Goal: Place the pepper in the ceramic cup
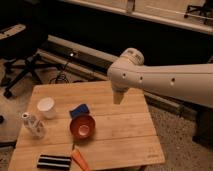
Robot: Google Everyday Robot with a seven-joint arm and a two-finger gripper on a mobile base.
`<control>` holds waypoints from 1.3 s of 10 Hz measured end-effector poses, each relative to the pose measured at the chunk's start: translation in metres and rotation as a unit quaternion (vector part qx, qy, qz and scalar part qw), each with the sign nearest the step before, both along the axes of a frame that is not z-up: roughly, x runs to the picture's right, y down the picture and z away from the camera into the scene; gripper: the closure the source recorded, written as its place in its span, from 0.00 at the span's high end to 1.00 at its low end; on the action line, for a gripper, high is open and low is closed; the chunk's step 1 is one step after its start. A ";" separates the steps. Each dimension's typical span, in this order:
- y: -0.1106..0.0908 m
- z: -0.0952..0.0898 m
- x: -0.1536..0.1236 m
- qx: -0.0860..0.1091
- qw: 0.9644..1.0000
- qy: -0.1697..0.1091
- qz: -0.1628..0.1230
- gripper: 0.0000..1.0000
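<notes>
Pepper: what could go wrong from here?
1. The pepper lies at the near edge of the table, right beside the black striped block. The claw, hanging over the table's far right part, could nudge it off or catch the block.
2. The orange bowl sits between pepper and ceramic cup, with the blue sponge and patterned bottle close by. A low carry might clip them.
</notes>
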State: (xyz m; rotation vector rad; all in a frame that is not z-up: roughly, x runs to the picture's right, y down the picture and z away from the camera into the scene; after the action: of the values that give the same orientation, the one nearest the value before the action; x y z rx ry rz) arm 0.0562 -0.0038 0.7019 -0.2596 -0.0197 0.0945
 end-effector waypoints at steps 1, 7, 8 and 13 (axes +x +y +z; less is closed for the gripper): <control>-0.001 0.000 0.000 0.001 1.000 0.000 -0.001 0.80; 0.059 -0.016 -0.009 -0.055 0.997 -0.054 -0.018 0.80; 0.072 -0.025 -0.017 -0.065 0.995 -0.073 -0.025 0.80; 0.141 -0.066 -0.092 -0.047 0.961 -0.224 -0.153 0.80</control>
State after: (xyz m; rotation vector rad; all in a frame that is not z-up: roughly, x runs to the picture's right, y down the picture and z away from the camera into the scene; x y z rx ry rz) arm -0.0359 0.1374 0.6360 -0.3715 -0.4263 -0.2735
